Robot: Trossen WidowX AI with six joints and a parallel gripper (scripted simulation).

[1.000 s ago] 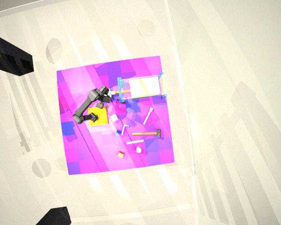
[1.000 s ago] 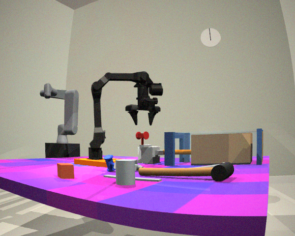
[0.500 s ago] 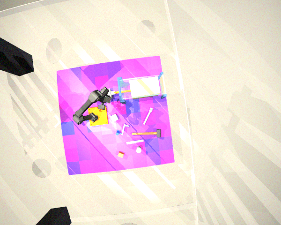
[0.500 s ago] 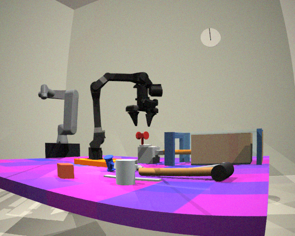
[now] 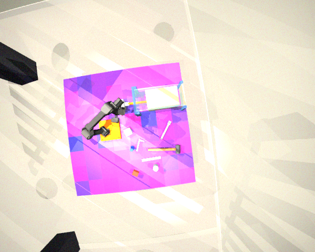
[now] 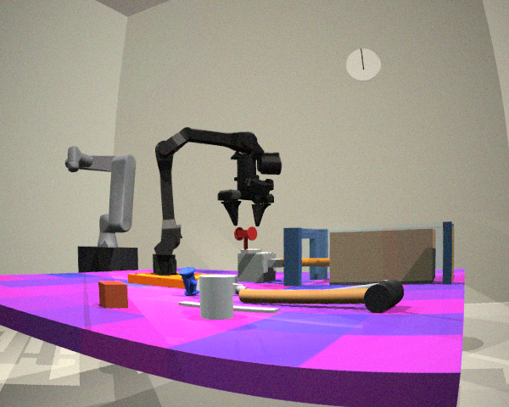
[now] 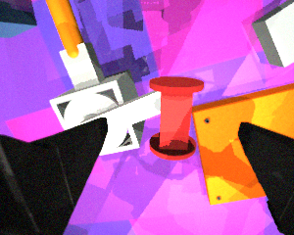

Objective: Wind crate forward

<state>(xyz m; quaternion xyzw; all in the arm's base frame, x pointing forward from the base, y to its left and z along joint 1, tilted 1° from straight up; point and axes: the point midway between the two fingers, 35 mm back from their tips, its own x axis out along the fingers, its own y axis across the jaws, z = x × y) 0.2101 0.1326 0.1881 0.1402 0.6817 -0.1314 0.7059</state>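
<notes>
The crate [image 5: 162,97] [image 6: 382,256] sits flat inside the clear-panelled cubby, with a gap between its front and the blue mouth frame [image 6: 292,258]. An orange strap [image 5: 138,103] [image 6: 315,261] [image 7: 65,26] runs from it through the frame to the grey-white winch [image 6: 251,267] [image 7: 90,105]. The handle stands on the winch, its white arm [image 7: 142,105] reaching sideways to a red spool-shaped grip [image 7: 176,117]. My gripper [image 6: 246,225] [image 7: 171,125] is open and empty, pointing down. Its fingertips are just above the red grip, one to each side in the wrist view. The key's seating is hidden.
My arm's base stands on an orange plate [image 5: 115,135], beside a white block [image 5: 128,132] [image 7: 284,36]. A mallet [image 5: 161,149] [image 6: 384,296], white cylinder [image 5: 155,167] [image 6: 216,297], flat bar [image 5: 151,158], orange cube [image 5: 135,172] [image 6: 113,294] and other tools lie farther off.
</notes>
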